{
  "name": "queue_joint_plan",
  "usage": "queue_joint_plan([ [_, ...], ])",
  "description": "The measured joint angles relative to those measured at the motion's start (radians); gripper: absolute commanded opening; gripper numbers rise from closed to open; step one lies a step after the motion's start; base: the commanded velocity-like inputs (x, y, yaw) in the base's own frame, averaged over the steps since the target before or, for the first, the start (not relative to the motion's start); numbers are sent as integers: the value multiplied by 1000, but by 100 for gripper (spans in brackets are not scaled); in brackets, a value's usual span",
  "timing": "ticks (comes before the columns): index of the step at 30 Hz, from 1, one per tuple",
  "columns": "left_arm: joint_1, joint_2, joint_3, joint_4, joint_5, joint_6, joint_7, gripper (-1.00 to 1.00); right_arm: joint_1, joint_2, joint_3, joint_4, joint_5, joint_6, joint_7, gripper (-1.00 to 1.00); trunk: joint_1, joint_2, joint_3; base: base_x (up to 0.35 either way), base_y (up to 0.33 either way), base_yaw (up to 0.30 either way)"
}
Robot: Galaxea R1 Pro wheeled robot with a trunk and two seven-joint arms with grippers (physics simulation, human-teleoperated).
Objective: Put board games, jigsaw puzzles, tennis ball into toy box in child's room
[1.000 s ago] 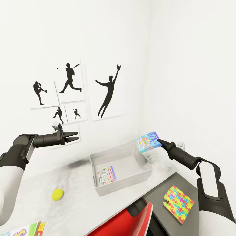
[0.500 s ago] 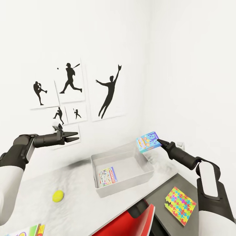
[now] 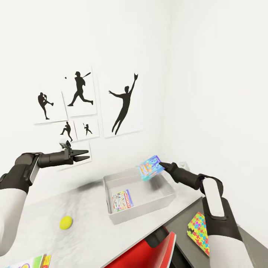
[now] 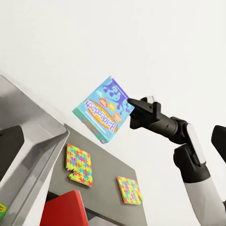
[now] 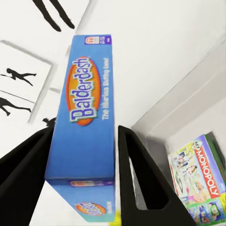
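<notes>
Far left at the bottom corner, one long yellow-red-green board game (image 3: pixel 31 261) pokes into sight on the white surface (image 3: pixel 85 208), just its end. Above that, the left pincer (image 3: pixel 85 155) hangs in the air with nothing in it, fingers wide open, pointed toward the wall with six black silhouette pictures (image 3: pixel 124 102) of ball players. Below it, one tennis ball (image 3: pixel 66 222) sits alone on the surface, well apart from the toy box (image 3: pixel 140 208). The box is the light-grey bin in the middle, and it has one board game inside, the white one with colourful edges (image 3: pixel 122 200), lying flat on its floor; from the right wrist you can read Monopoly on it (image 5: pixel 195 181). Over the box's far right corner the right pincer (image 3: pixel 161 165) has its two fingers clamped on the end of the small teal-blue board game (image 3: pixel 150 167), held up clear of the box and tilted; the wrist camera shows "Balderdash" on the side (image 5: pixel 87 122). So three board games in total. Right of that, on the lower dark-grey section, are two jigsaw puzzles: one (image 4: pixel 79 164) nearer the box, the second (image 4: pixel 129 189) further along. A red chair (image 3: pixel 149 253) sits tucked under the front edge.
</notes>
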Motion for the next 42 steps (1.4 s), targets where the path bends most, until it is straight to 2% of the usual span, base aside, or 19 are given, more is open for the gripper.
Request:
queue_joint_plan([
  [1,0,0,0,0,1,0,0,100,-9,16,3,12,3,0,-11,-100,0,0,0,0,0,0],
  [4,0,0,-1,0,1,0,0,100,-27,38,8,47,6,1,-39,-100,0,0,0,0,0,0],
  [8,0,2,1,0,1,0,0,100,-36,48,11,78,7,1,-55,-100,0,0,0,0,0,0],
  [19,0,4,1,0,2,1,0,100,-29,50,9,92,2,0,-55,-100,0,0,0,0,0,0],
  [27,1,5,1,0,1,2,0,100,-30,50,11,163,3,0,-55,-100,0,0,0,0,0,0],
  [31,24,-4,-2,0,1,2,0,100,-45,37,26,145,3,-22,-60,-100,0,0,0,0,0,0],
  [34,35,-6,-2,0,0,2,0,100,-35,42,13,150,7,-12,-59,-100,0,0,0,0,0,0],
  [36,38,-8,-2,0,-1,2,0,100,-32,34,11,151,7,-8,-59,-100,0,0,0,0,0,0],
  [37,39,-9,-2,0,-1,2,0,100,-31,28,9,151,9,-7,-58,100,0,0,0,0,0,0],
  [42,41,-11,-3,1,-1,2,0,100,-29,10,8,152,4,-5,-58,100,0,0,0,0,0,0],
])
